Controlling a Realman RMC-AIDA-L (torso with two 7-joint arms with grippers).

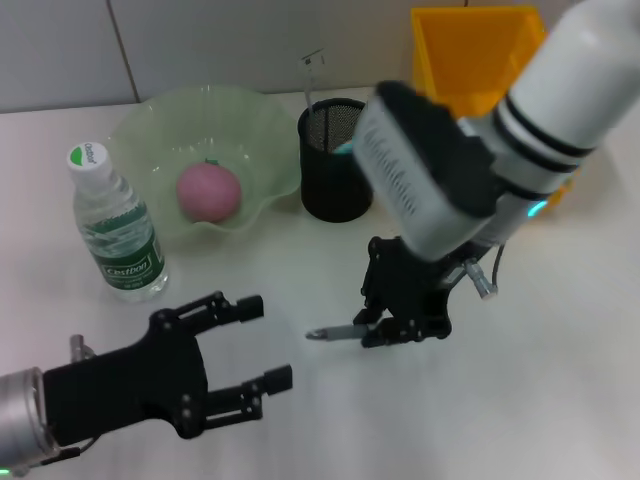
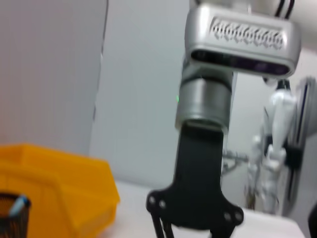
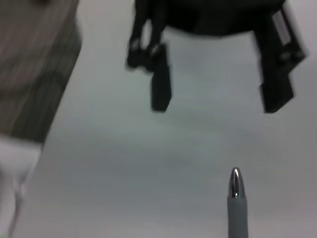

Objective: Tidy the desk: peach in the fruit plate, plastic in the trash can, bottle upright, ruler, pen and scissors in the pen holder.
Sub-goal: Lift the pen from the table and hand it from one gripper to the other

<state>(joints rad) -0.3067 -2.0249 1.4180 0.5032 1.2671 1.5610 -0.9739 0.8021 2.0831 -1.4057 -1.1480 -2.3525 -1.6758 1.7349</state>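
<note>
My right gripper hangs low over the table in front of the pen holder, shut on a grey pen that lies level with its tip pointing left; the pen's tip also shows in the right wrist view. At the near left, my left gripper is open and holds nothing. The pink peach lies in the green fruit plate. The bottle stands upright to the left of the plate. A thin clear ruler sticks out of the holder. Plastic and scissors are out of view.
An orange bin stands at the back right, behind my right arm; it also shows as the orange bin in the left wrist view. A blue item sits inside the holder. Bare tabletop lies between the two grippers.
</note>
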